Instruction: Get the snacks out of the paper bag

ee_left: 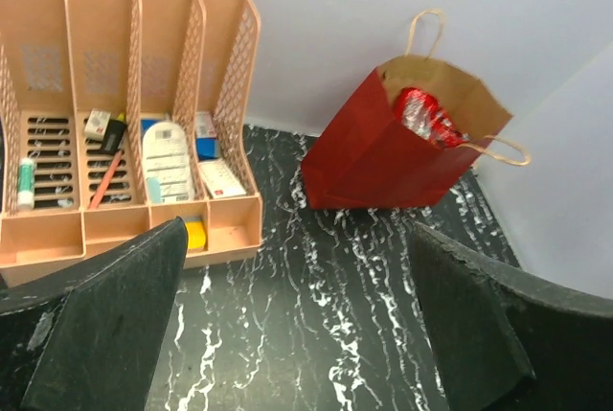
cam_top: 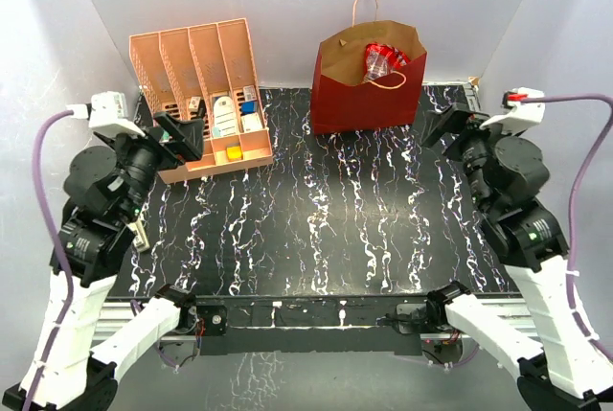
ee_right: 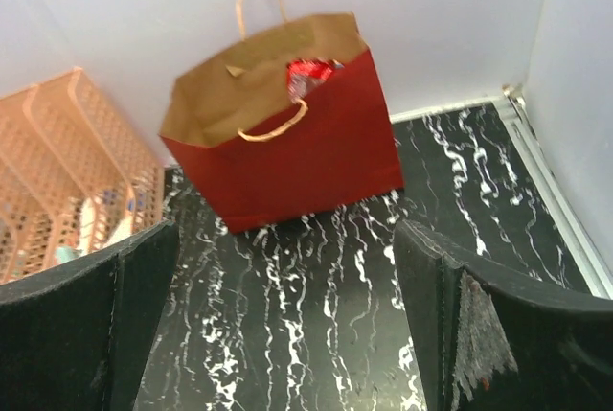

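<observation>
Standing upright at the back of the black marbled table (cam_top: 316, 239), the paper bag (cam_top: 369, 109) sits right of centre in the top view, dark red outside and brown inside, with its mouth open. A red-and-clear sweets bag (cam_top: 380, 61) pokes up inside it, below the rim, and 2 tan loop handles (cam_top: 365, 4) show, 1 standing up at the back and 1 drooping over the front. A peach rack (cam_top: 201, 66) with 4 slots stands well apart to the bag's left, holding small boxes. The left gripper (cam_top: 182, 133) hangs just in front of the rack and the right gripper (cam_top: 448, 125) hangs near the bag's right side; neither touches anything. From the left wrist, 2 dark fingers (ee_left: 105, 334) stand wide apart at the bottom corners with nothing between them but tabletop; the rack lies ahead on the left and the bag ahead on the right, the crinkly red packet showing in its mouth. From the right wrist, that gripper's fingers (ee_right: 479, 325) are likewise spread wide and hold nothing; the bag stands straight ahead, well clear of them, with the sweets bag tucked against its right inner wall and the rack's edge at far left.
</observation>
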